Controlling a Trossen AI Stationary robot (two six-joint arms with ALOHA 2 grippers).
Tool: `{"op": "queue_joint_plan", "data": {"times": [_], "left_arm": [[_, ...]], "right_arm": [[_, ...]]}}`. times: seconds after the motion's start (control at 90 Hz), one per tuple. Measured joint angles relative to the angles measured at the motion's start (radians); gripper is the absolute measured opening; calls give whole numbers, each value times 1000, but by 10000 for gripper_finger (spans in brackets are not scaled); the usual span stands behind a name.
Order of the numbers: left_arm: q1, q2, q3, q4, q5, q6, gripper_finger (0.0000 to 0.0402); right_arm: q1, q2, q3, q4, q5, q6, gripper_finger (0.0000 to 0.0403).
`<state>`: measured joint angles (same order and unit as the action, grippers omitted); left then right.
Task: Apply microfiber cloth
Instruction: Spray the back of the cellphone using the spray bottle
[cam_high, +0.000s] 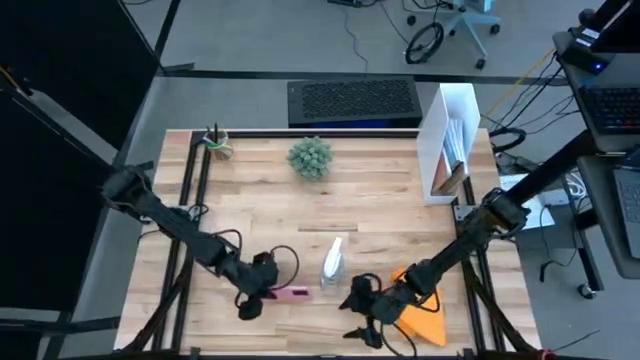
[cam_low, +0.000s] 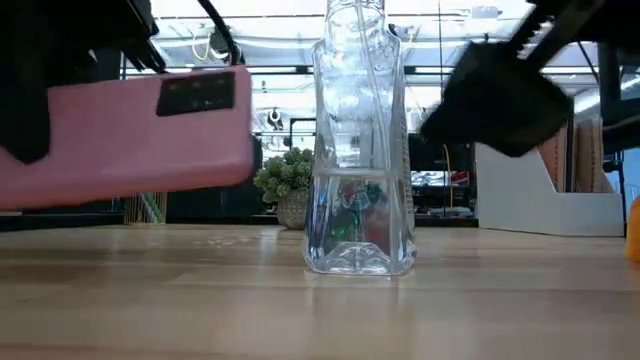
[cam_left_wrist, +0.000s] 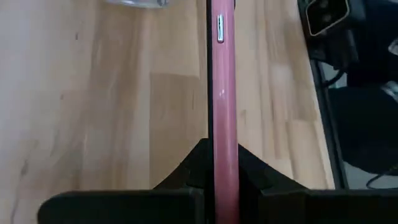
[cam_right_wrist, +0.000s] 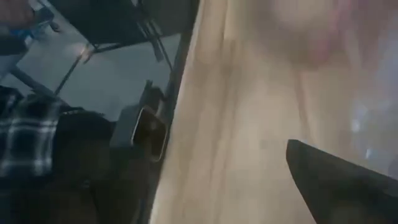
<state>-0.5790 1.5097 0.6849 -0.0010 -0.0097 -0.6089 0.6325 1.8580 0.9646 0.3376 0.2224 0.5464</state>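
My left hand (cam_high: 262, 296) sits near the front edge of the surface (cam_high: 370, 215), at about 8 o'clock from the spray bottle (cam_high: 332, 263), and it is clamped on the pink phone (cam_high: 291, 293); the left wrist view shows the phone (cam_left_wrist: 222, 112) edge-on, pinched between my two fingers, and the low view shows it (cam_low: 130, 135) lifted clear of the wood. My right hand (cam_high: 362, 310) is at about 5 o'clock from the bottle, also near the front edge, and I cannot tell whether it is open or closed. The microfiber cloth (cam_high: 424, 312) lies on the surface just beside that hand, toward 3 o'clock, partly under the right arm; I judge it is not yet picked up, but the arm hides part of it. The main risk I see is the bottle: it stands upright between the two hands, close to both, so a sweep of the right arm toward the phone could knock it over. A thin edge grip on the phone could also slip once the cloth presses against it. A loose corner of cloth could drag, too.
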Motion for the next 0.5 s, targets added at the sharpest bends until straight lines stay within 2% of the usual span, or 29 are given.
{"op": "queue_joint_plan", "data": {"times": [0.144, 0.344, 0.5], "left_arm": [[20, 52, 0, 50, 6, 13, 15], [70, 89, 0, 56, 9, -12, 15], [103, 123, 1, 123, 54, -61, 15]], "right_arm": [[-62, 1, 1, -63, 61, -60, 352], [-150, -1, 1, -204, 77, -102, 352], [-161, -85, 10, -459, -21, -32, 352]]}}
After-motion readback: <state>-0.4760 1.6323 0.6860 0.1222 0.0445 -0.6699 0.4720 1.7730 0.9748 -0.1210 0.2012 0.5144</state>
